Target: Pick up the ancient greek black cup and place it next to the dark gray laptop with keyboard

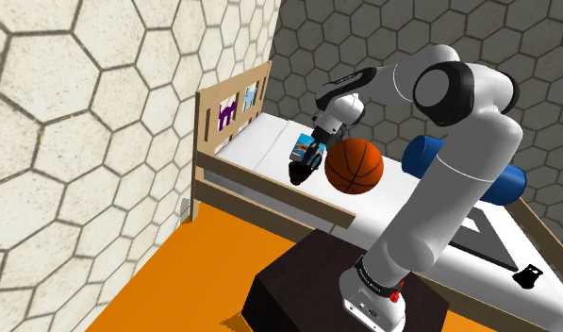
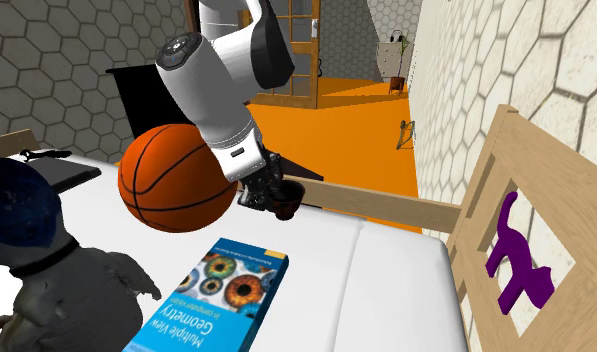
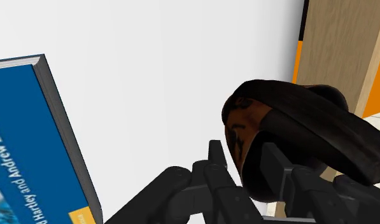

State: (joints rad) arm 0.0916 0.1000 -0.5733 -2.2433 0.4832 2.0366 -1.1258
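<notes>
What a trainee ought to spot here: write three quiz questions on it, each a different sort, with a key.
1. True or false: the black two-finger tool clasps the dark brown-black cup.
2. Which lies flat on the white bed? A) the blue geometry book B) a red mug C) a green plate
3. Fill in: the big round orange ___ is beside the tool.
Key: 1 true; 2 A; 3 basketball.

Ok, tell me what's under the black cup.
The white mattress lies under the black cup, which the gripper clasps. Whether its base touches the mattress is hidden by the cup itself.
</notes>
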